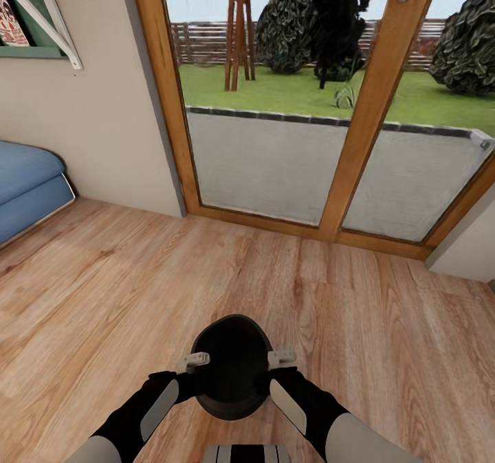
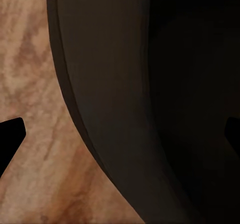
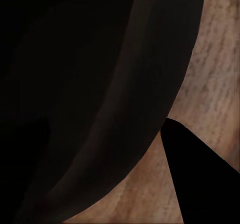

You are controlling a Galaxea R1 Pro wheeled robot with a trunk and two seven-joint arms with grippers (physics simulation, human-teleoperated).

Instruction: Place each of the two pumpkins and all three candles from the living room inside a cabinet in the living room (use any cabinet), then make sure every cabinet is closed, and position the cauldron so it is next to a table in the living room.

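Black cauldron (image 1: 232, 367) held up over wood floor (image 1: 103, 270), in front of robot, facing glass patio door (image 1: 275, 167). Left gripper (image 1: 194, 361) & right gripper (image 1: 280, 358) each clamped on its rim, opposite sides.

I am operating inside a home, in a living-room area. Ahead of the jaws, warm wood-plank flooring (image 1: 289, 277) runs to a wood-framed glass patio door (image 1: 357, 119) set in a plain beige wall (image 1: 89, 140). Beyond the glass lie a grey paved terrace (image 1: 275, 167), a lawn (image 1: 289, 92), dark shrubs (image 1: 295, 30), a wooden play frame (image 1: 237, 30) and a slatted fence (image 1: 199, 40). To the left of the jaws sit a blue cushioned seat (image 1: 27, 188) and, on the wall above it, a framed picture (image 1: 20, 16).
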